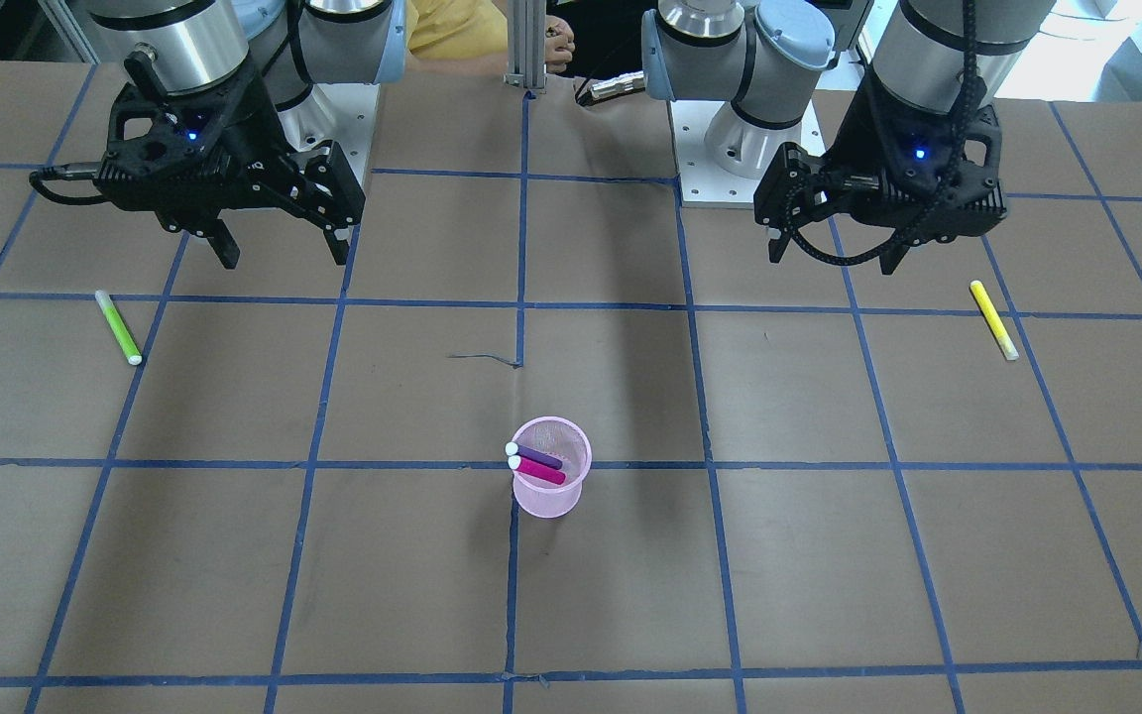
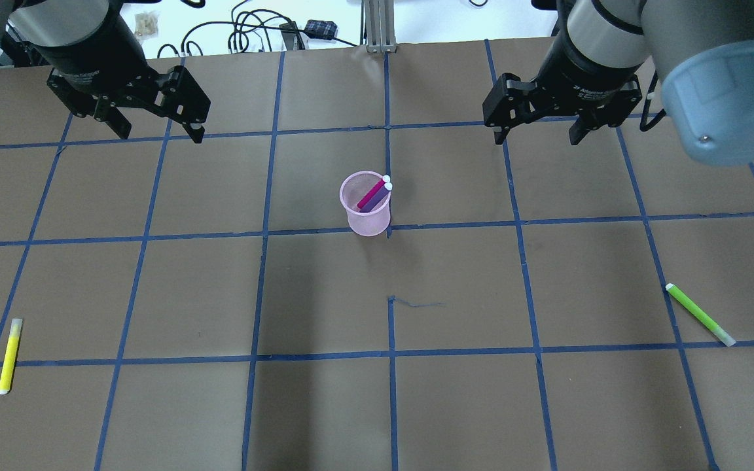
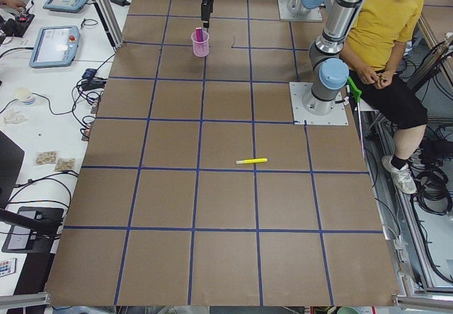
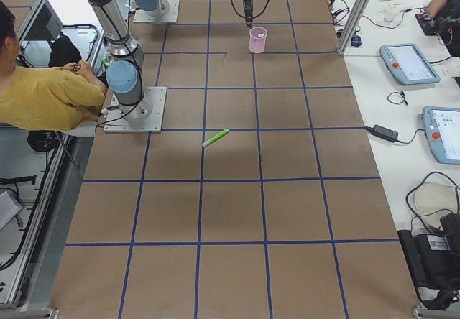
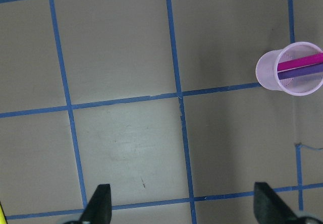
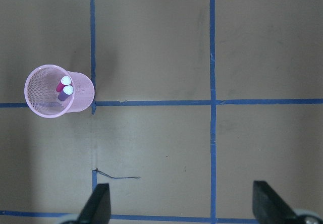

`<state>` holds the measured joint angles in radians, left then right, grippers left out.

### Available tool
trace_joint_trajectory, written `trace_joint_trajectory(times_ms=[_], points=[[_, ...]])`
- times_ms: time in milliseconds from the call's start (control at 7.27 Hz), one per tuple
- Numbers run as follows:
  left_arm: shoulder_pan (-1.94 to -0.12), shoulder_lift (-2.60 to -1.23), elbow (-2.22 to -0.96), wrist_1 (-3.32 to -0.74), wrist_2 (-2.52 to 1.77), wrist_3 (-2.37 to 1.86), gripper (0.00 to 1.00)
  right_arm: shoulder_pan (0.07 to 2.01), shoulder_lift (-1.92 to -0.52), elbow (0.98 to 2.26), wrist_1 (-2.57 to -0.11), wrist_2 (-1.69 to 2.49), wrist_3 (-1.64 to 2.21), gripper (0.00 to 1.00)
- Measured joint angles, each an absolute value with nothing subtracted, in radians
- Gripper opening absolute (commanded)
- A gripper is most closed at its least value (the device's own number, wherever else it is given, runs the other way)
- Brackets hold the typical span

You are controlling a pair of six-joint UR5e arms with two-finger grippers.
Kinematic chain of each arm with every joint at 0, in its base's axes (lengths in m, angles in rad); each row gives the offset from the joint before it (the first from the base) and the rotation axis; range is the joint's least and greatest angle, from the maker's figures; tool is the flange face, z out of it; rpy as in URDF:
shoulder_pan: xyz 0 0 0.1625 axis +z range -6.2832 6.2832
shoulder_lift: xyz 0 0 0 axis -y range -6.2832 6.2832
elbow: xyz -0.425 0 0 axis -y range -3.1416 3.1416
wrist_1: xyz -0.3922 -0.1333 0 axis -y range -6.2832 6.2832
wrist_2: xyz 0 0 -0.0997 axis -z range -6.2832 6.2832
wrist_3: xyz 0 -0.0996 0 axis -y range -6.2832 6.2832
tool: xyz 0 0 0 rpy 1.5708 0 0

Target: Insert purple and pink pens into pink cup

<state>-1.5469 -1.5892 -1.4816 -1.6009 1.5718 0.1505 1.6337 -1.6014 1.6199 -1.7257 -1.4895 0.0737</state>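
Note:
The pink mesh cup [image 1: 546, 501] stands upright near the table's middle, also in the overhead view [image 2: 367, 222]. The purple pen [image 1: 541, 457] and the pink pen [image 1: 543, 472] lean inside it side by side, white caps against the rim. My left gripper [image 1: 834, 258] hangs open and empty above the table, well away from the cup. My right gripper [image 1: 285, 258] is open and empty too, on the other side. The left wrist view shows the cup [image 5: 267, 72] with both pens; the right wrist view shows the cup [image 6: 83, 95] too.
A yellow pen [image 1: 993, 319] lies on the table on my left side, near my left gripper. A green pen [image 1: 118, 327] lies on my right side. A person in a yellow shirt [image 3: 386, 24] sits behind the robot bases.

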Motion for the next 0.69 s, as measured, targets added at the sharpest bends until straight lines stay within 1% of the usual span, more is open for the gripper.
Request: trace_joint_trajectory(times_ms=[688], points=[[-1.548, -1.574, -1.502, -1.509, 1.553, 0.166, 1.0, 1.633, -1.601, 1.62, -1.726, -1.49, 0.074, 1.0]])
